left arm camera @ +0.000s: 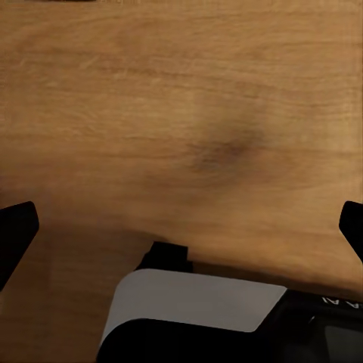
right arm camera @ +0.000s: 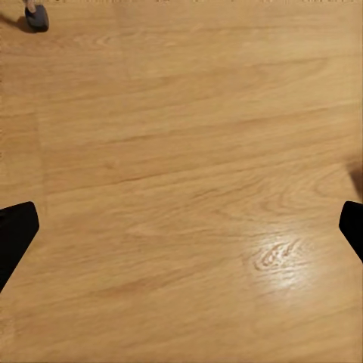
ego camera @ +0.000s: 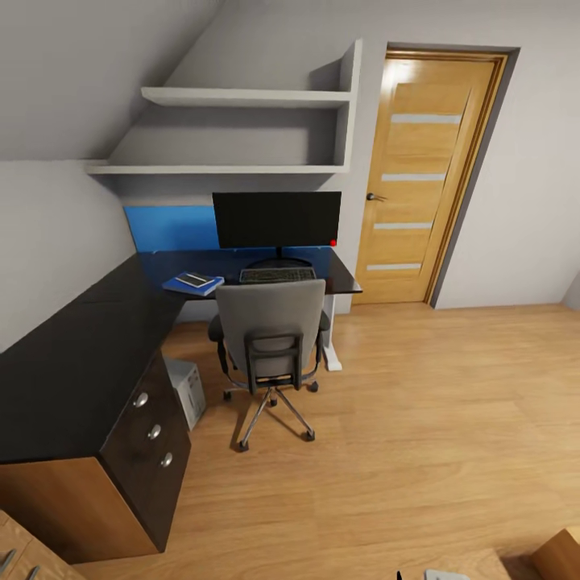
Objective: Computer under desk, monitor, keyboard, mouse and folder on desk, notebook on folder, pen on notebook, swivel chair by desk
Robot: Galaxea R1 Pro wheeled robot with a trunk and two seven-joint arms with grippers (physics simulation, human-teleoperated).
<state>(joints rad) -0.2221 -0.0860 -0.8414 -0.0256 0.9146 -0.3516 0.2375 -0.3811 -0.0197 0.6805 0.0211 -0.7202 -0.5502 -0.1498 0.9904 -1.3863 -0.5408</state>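
Note:
The black monitor (ego camera: 276, 219) stands on the back of the L-shaped black desk (ego camera: 72, 362). The keyboard (ego camera: 276, 275) lies in front of its stand. To the left, the blue folder (ego camera: 198, 285) lies on the desk with the grey notebook (ego camera: 192, 279) on top. The pen is too small to make out and the mouse is hidden. The grey swivel chair (ego camera: 271, 338) is pushed in at the desk, its back towards me. The light computer (ego camera: 187, 391) stands under the desk. My left gripper (left arm camera: 181, 231) and right gripper (right arm camera: 181, 234) both hang open over bare wood floor.
Dark drawers (ego camera: 153, 431) with silver knobs front the desk's near wing. A wooden door (ego camera: 427, 177) stands closed at the right and white shelves (ego camera: 242, 133) hang above the monitor. A chair caster (right arm camera: 34, 15) shows in the right wrist view. Wood floor spreads to the right.

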